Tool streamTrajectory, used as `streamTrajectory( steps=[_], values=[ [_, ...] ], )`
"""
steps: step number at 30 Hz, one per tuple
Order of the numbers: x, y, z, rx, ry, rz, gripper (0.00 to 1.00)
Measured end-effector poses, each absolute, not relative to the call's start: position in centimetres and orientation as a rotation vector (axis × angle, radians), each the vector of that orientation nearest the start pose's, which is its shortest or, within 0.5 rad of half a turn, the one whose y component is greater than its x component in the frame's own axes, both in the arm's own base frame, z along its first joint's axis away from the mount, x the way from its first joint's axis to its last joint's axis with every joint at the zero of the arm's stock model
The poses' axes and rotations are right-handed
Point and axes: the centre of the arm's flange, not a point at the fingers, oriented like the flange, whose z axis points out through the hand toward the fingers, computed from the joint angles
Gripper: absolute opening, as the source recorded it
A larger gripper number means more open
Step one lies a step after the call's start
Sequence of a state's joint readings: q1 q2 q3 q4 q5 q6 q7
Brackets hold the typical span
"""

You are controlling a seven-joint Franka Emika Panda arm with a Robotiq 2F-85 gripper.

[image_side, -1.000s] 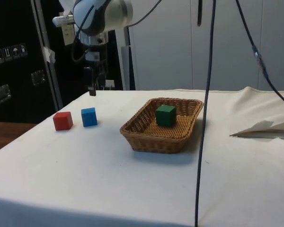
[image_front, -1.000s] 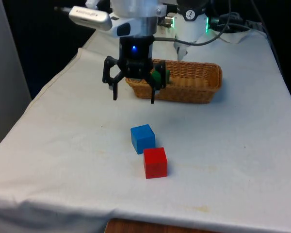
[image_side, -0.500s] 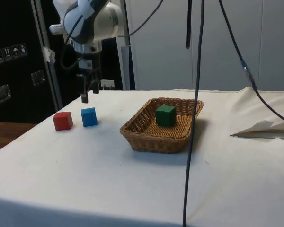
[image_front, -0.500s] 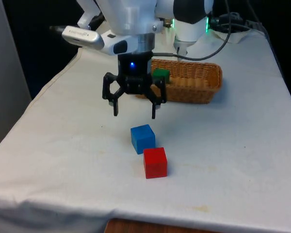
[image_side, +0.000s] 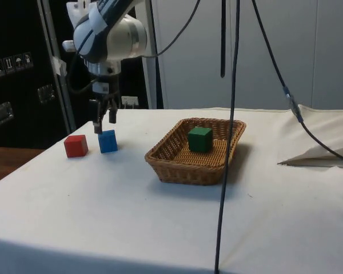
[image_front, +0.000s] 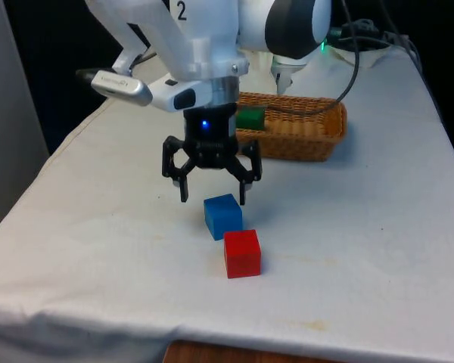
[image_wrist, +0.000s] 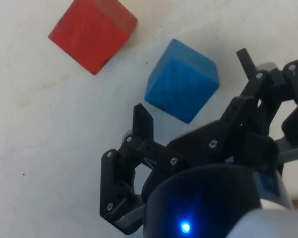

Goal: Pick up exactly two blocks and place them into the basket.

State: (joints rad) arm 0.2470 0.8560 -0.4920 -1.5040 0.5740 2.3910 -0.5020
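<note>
**Lining up over the blue block**

Front view: our black two-finger gripper [image_front: 212,198], fingers spread, hangs just above and behind the blue wooden cube [image_front: 223,215]. Side view: cube [image_side: 107,140] below fingertips. Wrist view: cube [image_wrist: 182,80] lies ahead, not between the fingers.
</note>
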Motion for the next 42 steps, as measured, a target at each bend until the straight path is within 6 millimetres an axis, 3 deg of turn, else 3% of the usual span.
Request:
streamTrajectory(
  steps=[21,35,42],
  values=[
    [72.1,-10.6,17.9,-3.075,-0.004,-0.269,1.0],
    [72.4,-11.3,20.9,-3.033,0.017,-0.272,1.0],
    [72.3,-11.2,20.7,-3.016,0.023,-0.263,1.0]
  ],
)
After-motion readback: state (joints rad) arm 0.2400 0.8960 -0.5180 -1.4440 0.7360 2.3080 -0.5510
